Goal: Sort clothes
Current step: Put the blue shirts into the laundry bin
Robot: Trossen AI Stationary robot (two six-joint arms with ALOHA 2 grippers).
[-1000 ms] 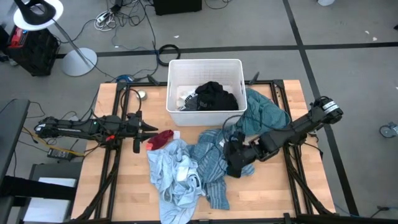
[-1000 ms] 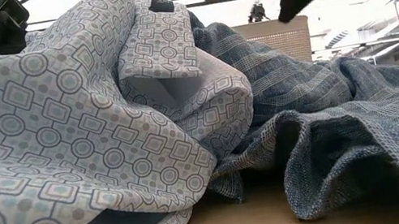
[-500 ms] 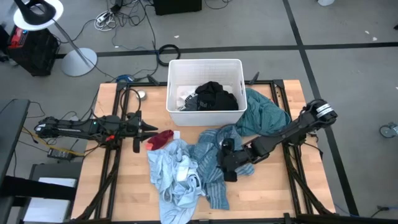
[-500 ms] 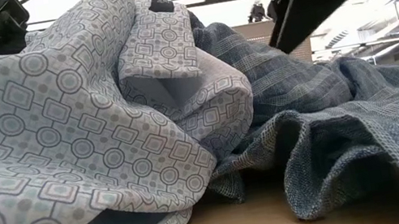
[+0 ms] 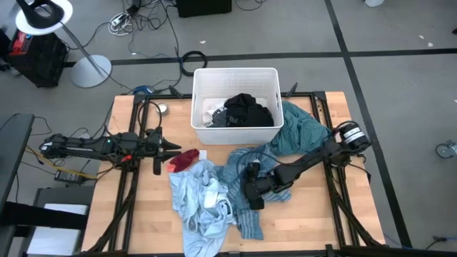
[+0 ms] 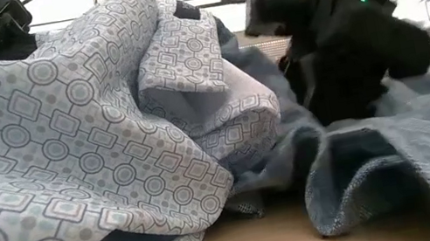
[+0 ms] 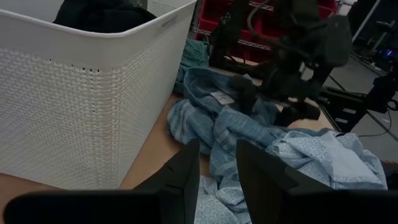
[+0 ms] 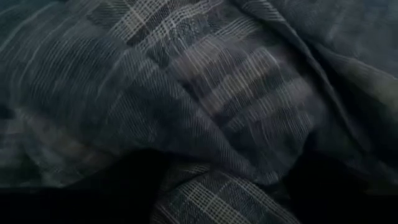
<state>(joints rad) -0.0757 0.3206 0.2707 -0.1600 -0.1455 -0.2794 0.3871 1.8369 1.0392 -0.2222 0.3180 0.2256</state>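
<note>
**Right arm down on the blue plaid garment**

Fingers of the right gripper [image 5: 251,193] are pressed into the blue plaid garment [image 5: 243,187] at the middle of the worktop [image 5: 300,221]; they are apart, not clamped on the cloth, and the right wrist view is filled with dark plaid fabric [image 8: 205,93]. Just beside it lies the light blue patterned shirt [image 5: 203,203] (seen close in the low view [image 6: 69,146]). A small red garment [image 5: 186,158] lies near the left gripper [image 5: 171,148], whose fingers [image 7: 180,180] stand slightly apart, holding nothing, near the worktop's left edge. Farther out, a teal garment [image 5: 303,132] lies against the white bin [image 5: 235,75], which holds what seems a black garment [image 5: 246,111].
</note>
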